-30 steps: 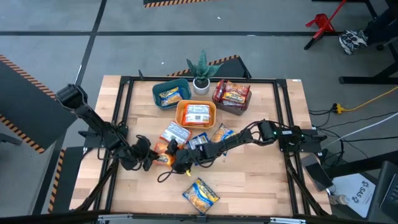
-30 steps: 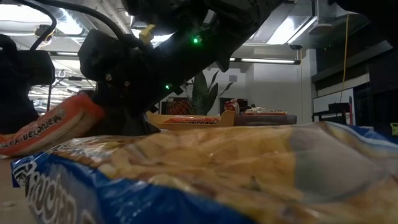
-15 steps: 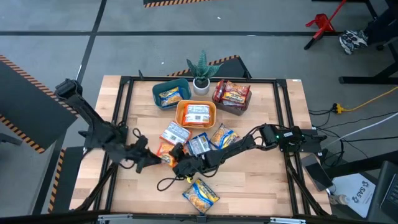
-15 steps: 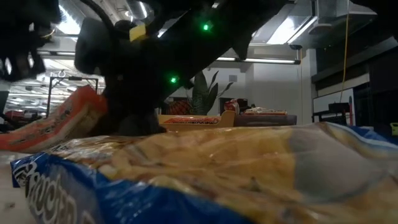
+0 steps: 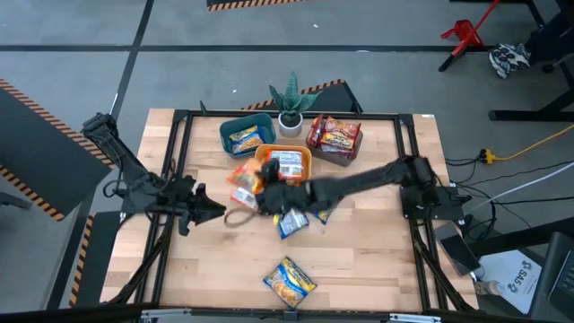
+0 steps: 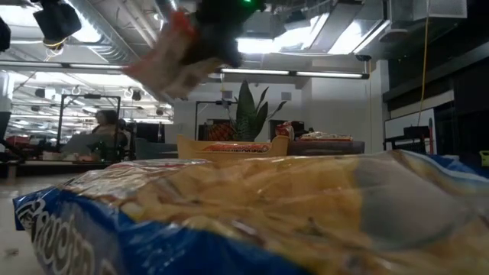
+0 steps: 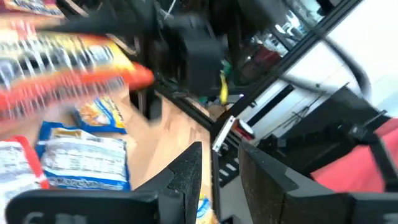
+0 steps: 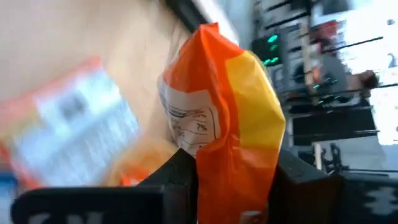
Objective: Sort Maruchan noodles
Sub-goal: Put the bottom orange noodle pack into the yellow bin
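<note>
My right gripper (image 5: 258, 182) is raised over the table's middle, just left of the orange bin (image 5: 306, 170), and is shut on an orange Maruchan packet (image 5: 240, 176). That packet shows blurred and high up in the low view (image 6: 174, 55). My left gripper (image 5: 204, 212) hangs open to the left of it, touching nothing. Other packets lie flat on the wood: a blue one (image 5: 291, 221) and a yellow-and-blue one (image 5: 289, 279) near the near edge. More lie in the bins. My right gripper pinches the orange packet between its two fingers (image 8: 179, 177); the crumpled end of the wrapper (image 8: 231, 163) sits in the gap. The packet is lifted clear of the table and sticks out beyond the fingertips, tilted.
At the far side stand a teal bin (image 5: 226, 130) with a yellow packet, the orange bin with a white-and-red one, a grey bin (image 5: 314, 144) with red ones, and a potted plant (image 5: 290, 109). A dark cable loop (image 5: 237, 218) hangs below the right gripper. People sit in the room beyond.
My right gripper has risen from the table with the orange packet and swung toward the far edge, close to the orange bin. The packet, lying on the wood a second ago, is lifted clear. My left gripper has drawn back a little toward the left edge.
</note>
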You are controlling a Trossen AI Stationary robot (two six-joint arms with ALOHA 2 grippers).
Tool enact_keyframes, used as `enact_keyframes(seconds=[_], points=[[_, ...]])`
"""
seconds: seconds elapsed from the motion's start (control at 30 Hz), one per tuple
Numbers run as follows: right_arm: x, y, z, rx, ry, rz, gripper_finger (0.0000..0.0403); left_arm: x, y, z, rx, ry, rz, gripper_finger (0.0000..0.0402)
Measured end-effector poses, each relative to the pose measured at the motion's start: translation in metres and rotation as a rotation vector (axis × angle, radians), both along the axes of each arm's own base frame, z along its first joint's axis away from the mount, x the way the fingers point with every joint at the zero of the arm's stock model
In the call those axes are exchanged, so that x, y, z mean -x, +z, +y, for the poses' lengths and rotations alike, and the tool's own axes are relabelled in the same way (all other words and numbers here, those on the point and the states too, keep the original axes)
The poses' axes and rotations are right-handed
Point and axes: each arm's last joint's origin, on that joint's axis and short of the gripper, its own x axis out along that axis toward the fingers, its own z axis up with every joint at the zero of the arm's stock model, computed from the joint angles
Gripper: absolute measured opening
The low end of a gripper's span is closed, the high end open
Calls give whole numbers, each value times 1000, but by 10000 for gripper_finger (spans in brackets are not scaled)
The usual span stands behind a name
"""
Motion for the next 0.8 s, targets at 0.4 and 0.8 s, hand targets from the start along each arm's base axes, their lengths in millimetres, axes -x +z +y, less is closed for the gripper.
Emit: enact_keyframes(seconds=[0.4,0.8], points=[[36,-11,-62,192,160,575,96,0,-10,1,-89,31,74,100],[25,-6,-75,202,289,485,96,2,-19,6,-186,155,141,100]])
